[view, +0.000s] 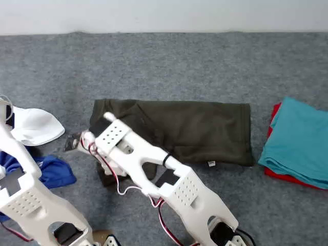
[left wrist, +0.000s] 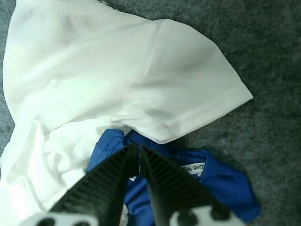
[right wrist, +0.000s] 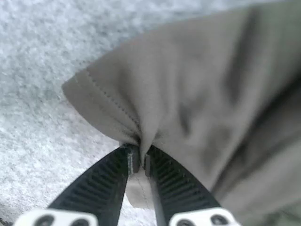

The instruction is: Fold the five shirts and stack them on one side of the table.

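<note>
An olive shirt (view: 195,128) lies partly folded in the middle of the table. My right gripper (right wrist: 139,157) is shut on a pinch of its cloth (right wrist: 188,94) near a stitched hem; in the high view the right gripper (view: 75,142) sits at the shirt's left end. At the far left lie a white shirt (view: 35,125) and a crumpled blue shirt (view: 54,170). My left gripper (left wrist: 139,149) hovers shut over the spot where the white shirt (left wrist: 94,70) overlaps the blue shirt (left wrist: 211,179), with nothing between its fingers. A folded teal shirt (view: 300,141) rests on a red one (view: 277,174) at the right.
Grey carpet-like cloth (view: 164,66) covers the table, with open room behind the olive shirt up to the white wall. The right arm's body (view: 174,184) crosses the front middle; the left arm (view: 31,200) stands at the front left.
</note>
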